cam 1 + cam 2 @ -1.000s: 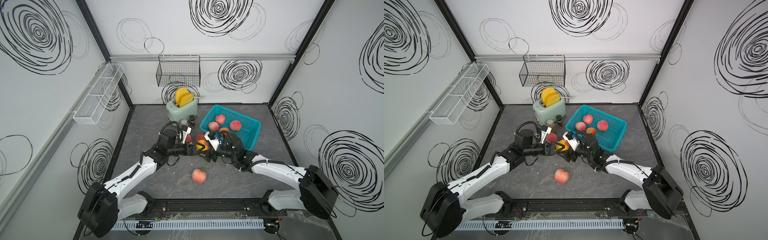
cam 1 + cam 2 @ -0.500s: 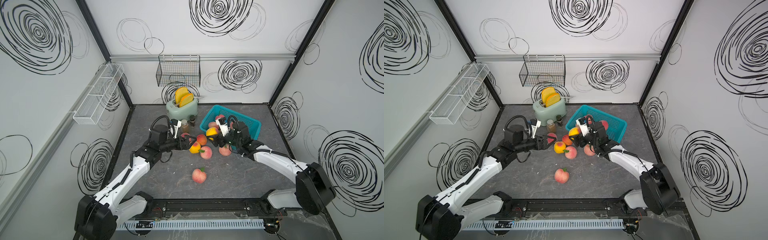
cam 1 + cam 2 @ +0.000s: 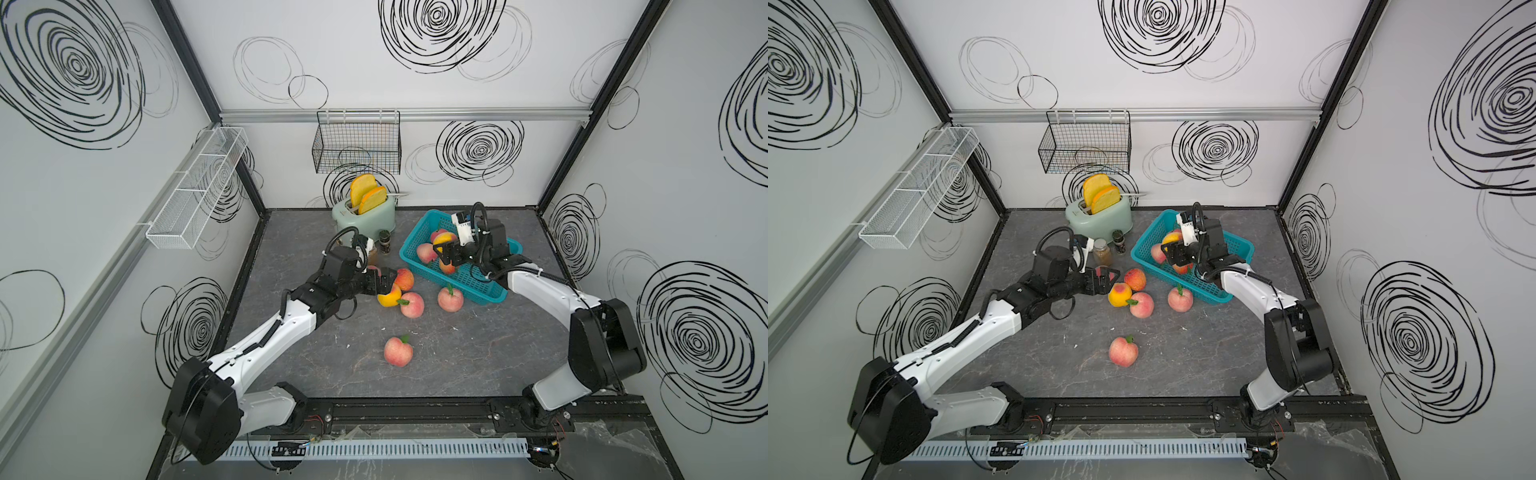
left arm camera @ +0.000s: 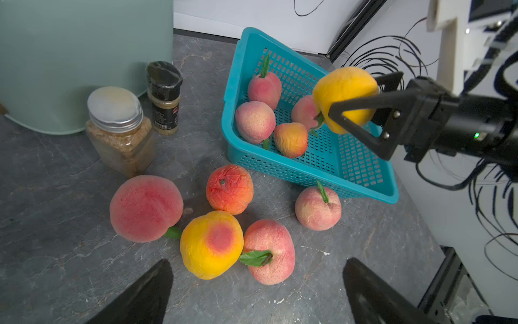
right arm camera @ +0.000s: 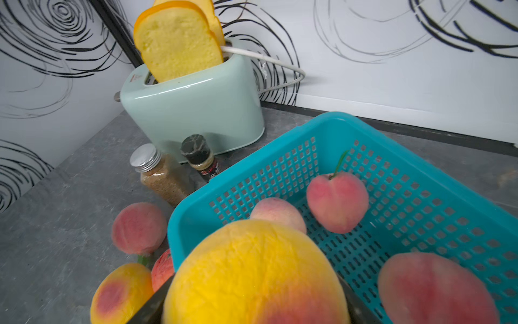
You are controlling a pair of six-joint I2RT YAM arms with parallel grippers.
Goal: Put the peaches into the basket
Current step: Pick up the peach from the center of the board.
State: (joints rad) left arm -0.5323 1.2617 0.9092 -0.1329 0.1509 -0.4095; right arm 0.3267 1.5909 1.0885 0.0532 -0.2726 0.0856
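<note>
Peaches [image 4: 229, 189] lie partly loose on the grey table [image 4: 56, 252], five clustered just outside the teal basket [image 4: 280, 165] and a sixth peach [image 3: 398, 351] well apart toward the robot's base, while four more sit inside the basket. The right gripper [image 4: 364, 94] is clamped on a yellow peach [image 4: 344, 84] and holds it in the air over the basket. The left gripper [image 4: 258, 291] has its jaws spread wide with nothing between them, a yellow-and-red peach [image 4: 211, 244] and a pink one [image 4: 270, 251] just ahead of its fingers, not far from the jar [image 4: 117, 126] and spice bottle [image 4: 164, 98] by the toaster [image 4: 84, 56].
</note>
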